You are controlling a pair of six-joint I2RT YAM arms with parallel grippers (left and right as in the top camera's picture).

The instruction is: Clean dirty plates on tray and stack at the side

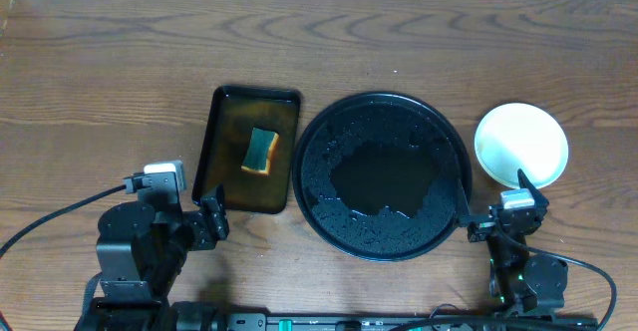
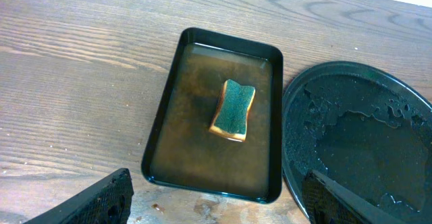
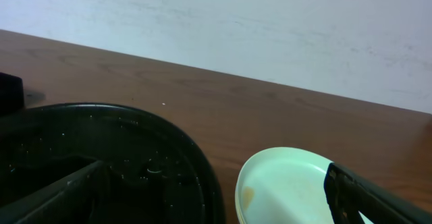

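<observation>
Plates [image 1: 521, 145] are showing as one pale round disc at the far right of the table, just beside the round black tray [image 1: 384, 98]; their count cannot be told. Reading from the left: the left gripper [image 1: 209, 221] is hovering spread and empty near the rectangular tray [image 1: 224, 186], which is holding brownish liquid and a green-topped sponge [image 1: 261, 151]. The round black tray is lying wet. The right gripper [image 1: 493, 186] is hanging spread and empty, straddling the tray's rim and the plates.
</observation>
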